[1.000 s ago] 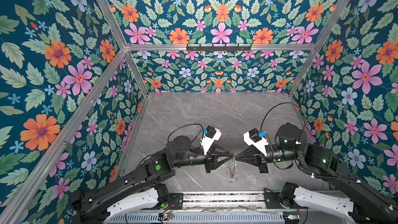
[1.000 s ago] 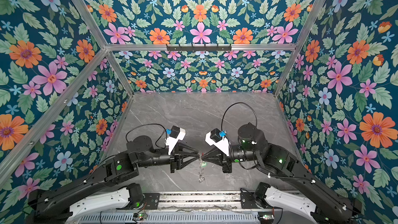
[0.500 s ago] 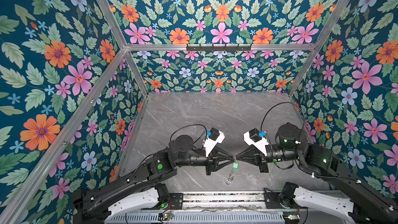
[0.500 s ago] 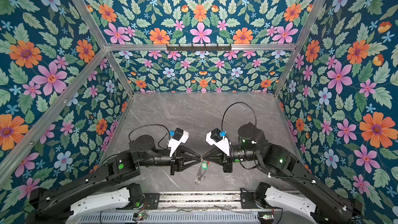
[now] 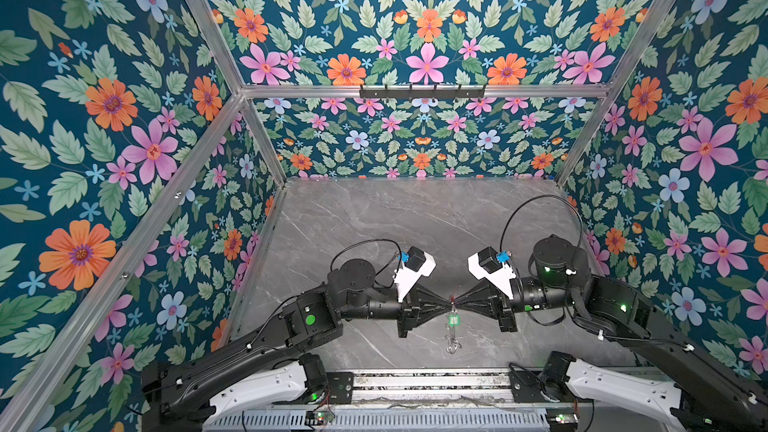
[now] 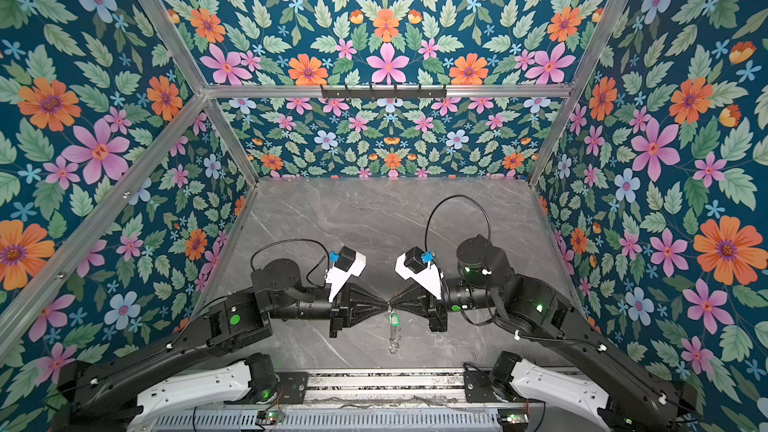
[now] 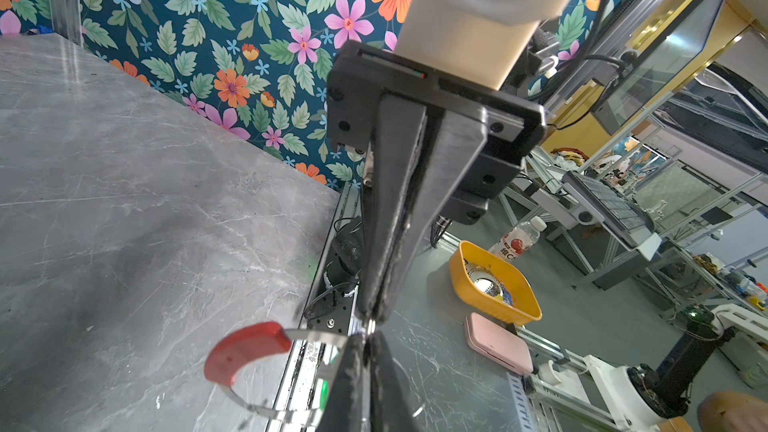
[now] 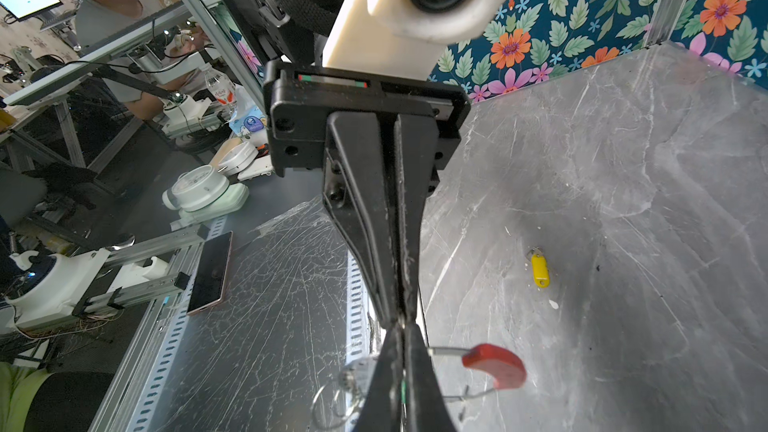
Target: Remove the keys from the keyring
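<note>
Two grippers meet tip to tip above the front edge of the surface (image 5: pixel 374 218) in both top views: left gripper (image 5: pixel 448 308), right gripper (image 5: pixel 457 306), with the green key (image 5: pixel 453 320) dangling below. Left wrist: both jaw pairs pressed onto the keyring (image 7: pixel 316 333) beside its red sleeve (image 7: pixel 245 349). Right wrist: same pinch; yellow key (image 8: pixel 539 270) lies flat on the surface, well apart.

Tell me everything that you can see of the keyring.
The keyring is a thin hoop of flat grey metal with a red sleeve over part of its arc. It is held above the table, pinched where the shut fingers of the left gripper and right gripper meet. The green key hangs just below that spot.
</note>
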Controlling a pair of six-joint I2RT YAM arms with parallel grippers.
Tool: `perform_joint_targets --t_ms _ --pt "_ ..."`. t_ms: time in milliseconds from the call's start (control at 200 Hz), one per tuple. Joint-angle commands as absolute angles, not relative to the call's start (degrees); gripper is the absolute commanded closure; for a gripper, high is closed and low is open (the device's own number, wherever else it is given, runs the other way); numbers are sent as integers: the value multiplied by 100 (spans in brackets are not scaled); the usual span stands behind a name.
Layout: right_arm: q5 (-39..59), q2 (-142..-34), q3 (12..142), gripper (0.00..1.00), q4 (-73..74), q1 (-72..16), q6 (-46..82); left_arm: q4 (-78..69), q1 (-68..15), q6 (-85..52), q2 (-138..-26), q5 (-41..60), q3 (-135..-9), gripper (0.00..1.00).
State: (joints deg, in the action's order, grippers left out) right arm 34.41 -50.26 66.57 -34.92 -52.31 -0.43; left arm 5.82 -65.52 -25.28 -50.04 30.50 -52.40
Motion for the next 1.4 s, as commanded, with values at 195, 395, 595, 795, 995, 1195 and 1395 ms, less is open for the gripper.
perform_joint_targets --t_ms 195,395,595,795,995,1195,1395 --pt "3525 -5075 6680 100 -3275 -5217 -51 88 -6554 -2545 -4993 3180 -5128 100" --pt "3026 -4841 6338 79 -2447 -5216 474 -750 -6548 -2672 -4739 2688 -4658 100" --pt "2149 -4083 5496 61 -1053 -5219 1035 -1646 -6563 -2574 -4286 1221 -4056 100" --pt "1436 -3616 4815 60 -502 -5221 1273 -1562 -6656 -2308 -4497 -55 -4086 100" --pt "1296 -3620 4536 59 -533 -5221 1169 -1540 -6971 -1928 -4940 -1034 -4256 100" --pt "1167 -3399 4022 59 -136 -5215 1107 -1928 -7134 -1581 -5155 -1336 -4222 100" --pt "1068 -3244 3784 58 -98 -5221 1114 -2276 -7240 -1268 -5265 -1536 -4083 100"
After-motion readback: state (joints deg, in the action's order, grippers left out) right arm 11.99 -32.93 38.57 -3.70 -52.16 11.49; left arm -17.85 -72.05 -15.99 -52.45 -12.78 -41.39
